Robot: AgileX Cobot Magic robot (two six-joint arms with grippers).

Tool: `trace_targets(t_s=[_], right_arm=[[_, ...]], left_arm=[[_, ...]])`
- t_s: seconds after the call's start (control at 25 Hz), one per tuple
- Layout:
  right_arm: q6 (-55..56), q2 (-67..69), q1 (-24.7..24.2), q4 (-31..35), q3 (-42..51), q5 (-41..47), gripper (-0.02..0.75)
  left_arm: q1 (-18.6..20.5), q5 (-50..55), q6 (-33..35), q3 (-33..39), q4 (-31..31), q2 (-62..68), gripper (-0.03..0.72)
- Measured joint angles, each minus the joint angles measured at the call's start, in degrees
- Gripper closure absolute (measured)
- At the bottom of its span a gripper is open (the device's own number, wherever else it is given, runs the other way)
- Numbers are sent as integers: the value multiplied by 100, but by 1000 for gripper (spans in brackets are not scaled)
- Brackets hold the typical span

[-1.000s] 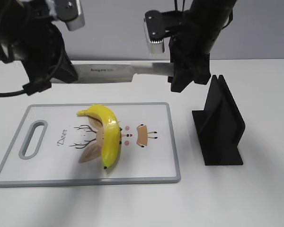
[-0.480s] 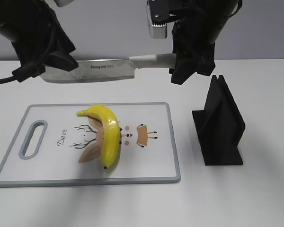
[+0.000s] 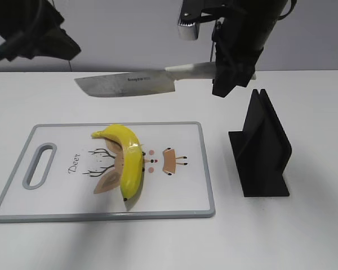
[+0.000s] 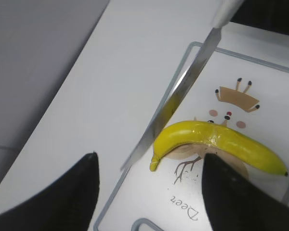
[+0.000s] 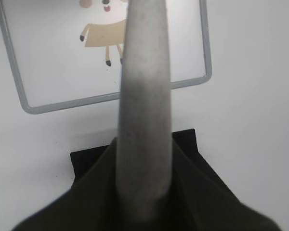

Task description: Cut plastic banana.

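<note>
From my seat at the exterior camera, nearest to me is the cutting board (image 3: pixel 186 211), flat on the white table (image 3: pixel 304 236), with its handle slot at the 9 o'clock end. The plastic banana (image 3: pixel 130 159) lies across the deer print near the board's middle, one dark tip toward 6 o'clock and the stem curling toward 10 o'clock. It rests loose and nothing touches it. At 3 o'clock from the board, just beside its edge, stands the black knife holder (image 3: pixel 263 151), slot empty.

Beyond the board, toward 12 o'clock, my right gripper (image 3: pixel 232 72) is clamped around the pale handle of the knife (image 3: pixel 127 84). The right wrist view confirms it: the handle runs straight out from between the dark jaws. The blade points toward 9 o'clock, held roughly level and clear above the table, which I judge keeps the edge off the board until I line it up over the fruit.

My left gripper (image 4: pixel 149 192) hangs high at 10 o'clock with its jaws spread wide and nothing between them, looking down on banana and blade.

Against the frames a second back, the knife has risen and shifted toward 3 o'clock, and the left arm, which then overlapped the blade's tip, has pulled away up to the corner. The banana has not moved.
</note>
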Motion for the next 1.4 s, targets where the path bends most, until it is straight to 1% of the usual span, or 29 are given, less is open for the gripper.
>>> trace_targets(t_s=[0.08, 0.2, 0.32, 0.4, 0.48, 0.6, 0.72, 0.92, 1.04, 1.24, 1.4], right_arm=[[629, -33, 0, -112, -66, 10, 572], [1454, -150, 0, -157, -162, 10, 572], [1987, -321, 0, -157, -201, 16, 572], [2497, -428, 0, -151, -201, 20, 572], [3151, -537, 0, -151, -201, 23, 572], [3964, -730, 0, -146, -182, 31, 572], [4417, -1052, 0, -98, 28, 31, 572], [4824, -1766, 0, -21, 805, 31, 572], [5027, -2221, 0, -17, 1396, -86, 572], [5413, -2826, 0, -15, 2241, -558, 572], [5498, -3251, 0, -10, 2858, -810, 572]], left_arm=[[31, 49, -875, 0, 336, -197, 63], [167, 450, -2257, 0, 850, -457, 94], [418, 1234, -3245, 0, 1212, -647, 105], [646, 1907, -3716, 0, 1297, -698, 107], [917, 2263, -4067, 0, 1316, -718, 107], [1356, 2335, -4314, 234, 1192, -902, 107], [1595, 2361, -4361, 780, 961, -1302, 107], [1644, 2387, -4380, 1951, 909, -2392, 108], [1644, 2407, -4519, 2409, 874, -3319, 111], [1644, 2344, -4631, 2710, 858, -4852, 111], [1644, 2276, -4673, 2898, 858, -5958, 115]])
